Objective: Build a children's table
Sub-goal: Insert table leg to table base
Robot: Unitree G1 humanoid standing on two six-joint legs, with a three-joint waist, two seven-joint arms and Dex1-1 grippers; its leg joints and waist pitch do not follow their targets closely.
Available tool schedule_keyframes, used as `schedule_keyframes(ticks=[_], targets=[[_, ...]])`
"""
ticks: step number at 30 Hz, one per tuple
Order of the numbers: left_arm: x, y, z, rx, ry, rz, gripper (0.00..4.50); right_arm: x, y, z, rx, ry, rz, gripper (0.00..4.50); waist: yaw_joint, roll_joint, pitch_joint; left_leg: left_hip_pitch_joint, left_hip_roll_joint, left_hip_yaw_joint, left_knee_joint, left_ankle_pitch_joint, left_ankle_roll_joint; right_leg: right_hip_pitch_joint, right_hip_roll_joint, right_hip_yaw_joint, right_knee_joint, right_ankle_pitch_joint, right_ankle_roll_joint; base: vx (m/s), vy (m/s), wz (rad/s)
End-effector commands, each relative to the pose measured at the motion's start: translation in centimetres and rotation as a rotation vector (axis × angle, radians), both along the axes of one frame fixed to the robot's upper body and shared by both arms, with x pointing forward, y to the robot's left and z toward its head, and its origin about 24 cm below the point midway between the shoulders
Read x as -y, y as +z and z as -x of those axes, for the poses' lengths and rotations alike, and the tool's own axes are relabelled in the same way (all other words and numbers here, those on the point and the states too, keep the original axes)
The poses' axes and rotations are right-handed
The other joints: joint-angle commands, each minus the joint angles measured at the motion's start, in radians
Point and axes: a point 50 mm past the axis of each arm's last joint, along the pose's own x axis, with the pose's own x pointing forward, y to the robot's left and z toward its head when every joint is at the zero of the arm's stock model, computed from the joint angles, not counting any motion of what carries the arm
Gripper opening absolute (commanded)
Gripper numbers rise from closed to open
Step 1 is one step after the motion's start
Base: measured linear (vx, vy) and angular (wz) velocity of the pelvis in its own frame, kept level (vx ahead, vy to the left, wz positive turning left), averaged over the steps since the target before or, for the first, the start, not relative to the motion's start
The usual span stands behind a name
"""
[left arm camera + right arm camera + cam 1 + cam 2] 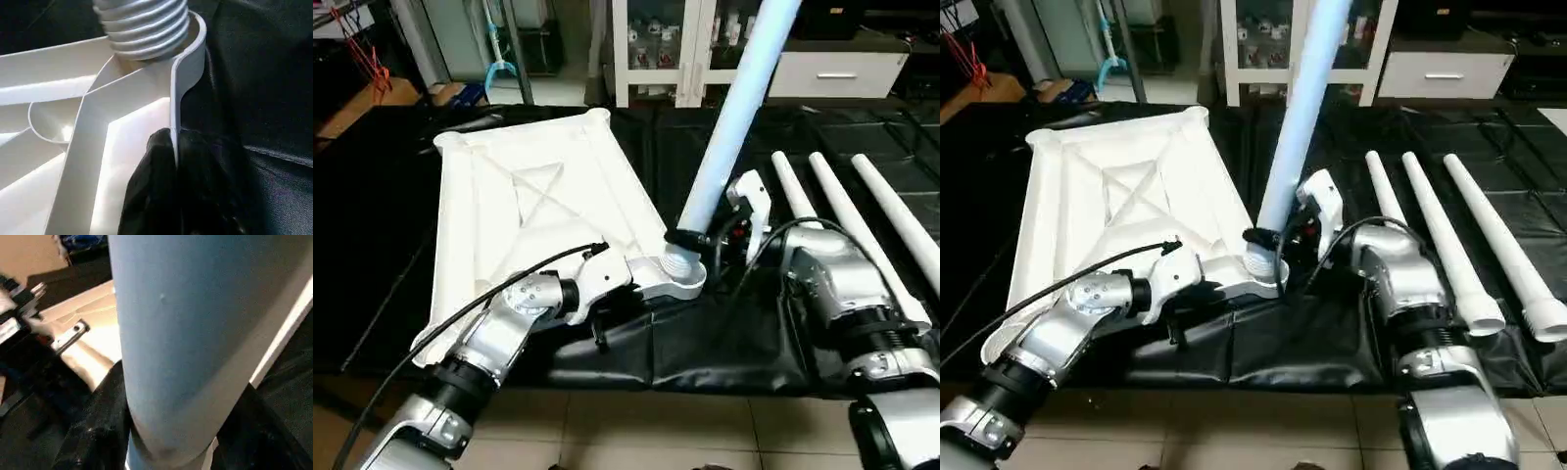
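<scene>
The white tabletop (529, 206) lies underside up on the black mat, ribs showing. One white leg (734, 108) stands tilted in the near right corner socket (683, 284), its threaded end (142, 29) partly above the socket's rim. My right gripper (688, 238) is shut on this leg just above the thread, with black fingers (98, 426) on both sides of it. Beside that socket, my left gripper (173, 166) is shut on the tabletop's thin edge wall. Three more legs (847, 215) lie side by side on the mat to the right.
The black mat (724, 343) ends at the tiled floor (656, 431) near me. A white glass-door cabinet (666, 49) and a white drawer unit (837, 73) stand behind the mat. A black cable (460, 313) runs along my left forearm.
</scene>
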Motion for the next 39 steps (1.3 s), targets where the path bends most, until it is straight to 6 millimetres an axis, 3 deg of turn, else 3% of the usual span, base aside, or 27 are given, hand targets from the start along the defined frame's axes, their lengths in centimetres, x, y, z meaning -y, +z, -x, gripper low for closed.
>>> schedule_keyframes(ticks=[1, 5, 11, 12, 15, 17, 22, 24, 31, 33, 35, 39], targets=[[-0.1, -1.6, 1.0, -0.066, -0.031, -0.058, 0.0, 0.3, -0.6, 0.3, -0.013, 0.009, 0.054, 1.86, -0.003, -0.014, -0.075, 0.011, 0.024, 0.001, -0.079, -0.148, 0.088, 0.064, -0.032, 0.019, -0.063, -0.2, -0.235, 0.0, 0.0, 0.0], [0.0, -1.6, 1.1, -0.078, -0.039, -0.058, 0.0, 0.5, -0.7, 0.0, -0.019, -0.002, 0.089, 1.86, -0.007, -0.013, -0.073, 0.011, 0.023, 0.0, -0.082, -0.177, 0.07, 0.062, -0.031, 0.019, -0.068, -0.242, -0.222, 0.0, 0.0, 0.0], [0.0, -1.6, 1.0, -0.083, -0.044, -0.064, 0.0, 0.5, -0.8, 0.0, -0.03, -0.003, 0.106, 1.86, -0.008, -0.012, -0.073, 0.012, 0.024, -0.001, -0.083, -0.177, 0.069, 0.062, -0.031, 0.019, -0.067, -0.227, -0.225, 0.0, 0.0, 0.0], [0.0, -1.6, 1.0, -0.086, -0.047, -0.065, 0.0, 0.3, -1.3, 0.0, -0.042, -0.002, 0.119, 1.86, -0.007, -0.004, -0.073, 0.012, 0.024, -0.002, -0.083, -0.18, 0.067, 0.062, -0.031, 0.019, -0.066, -0.228, -0.227, 0.0, 0.0, 0.0], [0.0, -1.6, 1.0, -0.093, -0.052, -0.064, 0.0, 0.1, -1.7, 0.1, -0.056, 0.003, 0.127, 1.86, -0.013, -0.007, -0.071, 0.011, 0.022, -0.002, -0.085, -0.201, 0.062, 0.063, -0.03, 0.018, -0.07, -0.229, -0.227, 0.0, 0.0, 0.0], [0.1, -1.7, 1.2, -0.11, -0.063, -0.061, 0.0, -0.6, -2.4, 0.1, -0.082, 0.013, 0.141, 1.86, -0.018, -0.001, -0.072, 0.011, 0.023, -0.003, -0.087, -0.221, 0.056, 0.063, -0.031, 0.017, -0.071, -0.247, -0.224, 0.0, 0.0, 0.0], [0.2, -1.7, 1.2, -0.121, -0.07, -0.056, 0.0, -0.9, -2.9, 0.1, -0.106, 0.029, 0.18, 1.86, -0.034, 0.0, -0.062, 0.019, 0.023, -0.007, -0.093, -0.332, 0.03, 0.054, -0.03, 0.014, -0.087, -0.403, -0.189, 0.0, 0.0, 0.0], [0.3, -1.7, 1.2, -0.122, -0.071, -0.058, 0.0, -0.8, -3.1, 0.1, -0.108, 0.029, 0.191, 1.86, -0.039, 0.0, -0.061, 0.024, 0.022, -0.011, -0.098, -0.376, 0.016, 0.057, -0.032, 0.014, -0.09, -0.44, -0.177, 0.0, 0.0, 0.0], [0.3, -1.7, 1.2, -0.119, -0.073, -0.064, 0.0, -1.7, -2.8, 1.0, -0.095, 0.153, 0.183, 1.86, -0.041, 0.0, -0.067, 0.023, 0.024, -0.009, -0.099, -0.336, 0.028, 0.061, -0.031, 0.018, -0.084, -0.352, -0.204, 0.0, 0.0, 0.0], [0.3, -1.7, 1.1, -0.113, -0.069, -0.066, 0.0, -1.7, -3.1, 1.2, -0.081, 0.171, 0.219, 1.86, -0.038, 0.006, -0.068, 0.025, 0.025, -0.008, -0.099, -0.322, 0.032, 0.061, -0.031, 0.019, -0.082, -0.328, -0.212, 0.0, 0.0, 0.0], [0.3, -1.6, 1.0, -0.111, -0.068, -0.067, 0.0, -1.6, -3.3, 1.2, -0.071, 0.172, 0.247, 1.86, -0.04, 0.003, -0.068, 0.022, 0.025, -0.007, -0.1, -0.316, 0.035, 0.064, -0.032, 0.018, -0.083, -0.315, -0.218, 0.0, 0.0, 0.0], [0.3, -1.6, 1.0, -0.106, -0.066, -0.067, 0.0, -1.5, -3.6, 1.3, -0.072, 0.173, 0.256, 1.86, -0.044, 0.005, -0.064, 0.027, 0.025, -0.008, -0.105, -0.351, 0.03, 0.062, -0.033, 0.017, -0.093, -0.399, -0.194, 0.0, 0.0, 0.0]])
